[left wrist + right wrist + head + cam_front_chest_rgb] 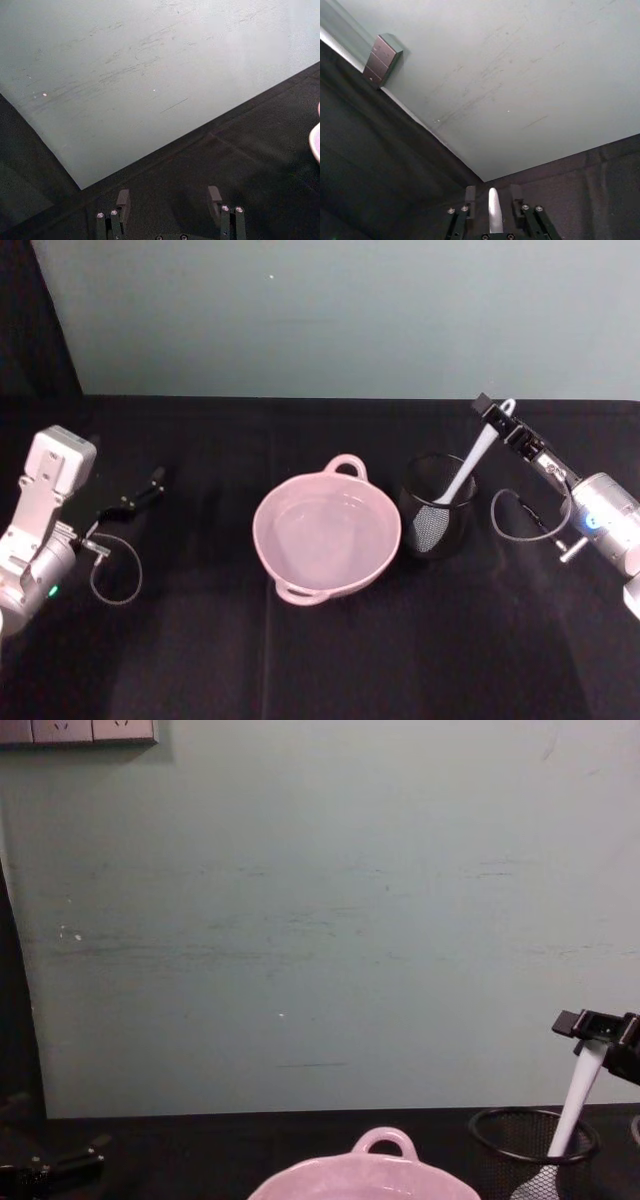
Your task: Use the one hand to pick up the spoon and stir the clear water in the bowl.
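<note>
I take the bowl (266, 540) as my marker. The mesh cup (437, 532) stands just to its right, near it on the bench (200, 660). The spoon (470, 466) leans in that cup, scoop end down, handle rising up and away from the bowl. My right pincer (497, 418) sits around the handle tip; I cannot tell whether it has clamped on yet. The left pincer (148, 487) is parked well to the bowl's left, jaws spread, holding nothing.

By my reckoning the task is barely begun. The reach is made, but the spoon is not lifted and the water lies unstirred. What is left is lifting, carrying and stirring.

The scoop must rise past the cup's rim, then cross the bowl's wavy rim. Above the bowl the air is open, and the wall stands well behind it.
</note>
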Action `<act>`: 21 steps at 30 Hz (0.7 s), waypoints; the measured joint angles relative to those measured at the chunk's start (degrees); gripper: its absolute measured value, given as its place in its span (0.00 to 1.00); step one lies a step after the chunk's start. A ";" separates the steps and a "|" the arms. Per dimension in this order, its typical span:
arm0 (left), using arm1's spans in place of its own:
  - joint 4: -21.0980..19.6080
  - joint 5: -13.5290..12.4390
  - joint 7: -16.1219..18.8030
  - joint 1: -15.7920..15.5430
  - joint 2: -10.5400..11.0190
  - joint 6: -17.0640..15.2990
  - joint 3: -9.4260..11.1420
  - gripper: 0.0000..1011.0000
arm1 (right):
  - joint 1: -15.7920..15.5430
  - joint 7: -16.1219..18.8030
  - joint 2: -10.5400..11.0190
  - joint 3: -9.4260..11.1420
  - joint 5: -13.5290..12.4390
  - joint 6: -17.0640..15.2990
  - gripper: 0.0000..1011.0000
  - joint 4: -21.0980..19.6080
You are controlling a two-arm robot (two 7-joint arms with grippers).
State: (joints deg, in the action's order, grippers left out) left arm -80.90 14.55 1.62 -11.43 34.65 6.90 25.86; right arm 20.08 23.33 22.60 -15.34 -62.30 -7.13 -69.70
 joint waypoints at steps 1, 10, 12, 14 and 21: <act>0.00 0.00 0.00 0.00 0.00 0.00 0.00 1.00 | 0.00 -0.13 0.13 -0.11 -0.02 0.00 0.41 -0.14; 0.00 0.00 0.00 0.00 0.00 0.00 0.00 1.00 | -0.01 -1.14 1.59 -1.19 0.00 0.44 0.14 -1.29; 0.00 0.00 0.00 0.00 0.00 0.00 0.00 1.00 | 0.00 -1.22 1.80 -1.32 0.02 0.52 0.11 -1.47; 0.00 0.00 0.00 0.00 0.00 0.00 0.00 1.00 | -0.03 -1.36 2.17 -1.56 0.17 0.73 0.11 -1.96; 0.00 0.00 0.00 0.00 0.00 0.00 0.00 1.00 | -0.47 -2.62 3.82 -2.61 2.97 1.97 0.11 -5.14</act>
State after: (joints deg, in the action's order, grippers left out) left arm -80.90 14.55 1.62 -11.43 34.65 6.91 25.86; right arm 19.61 20.70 26.42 -17.95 -59.33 -5.16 -74.83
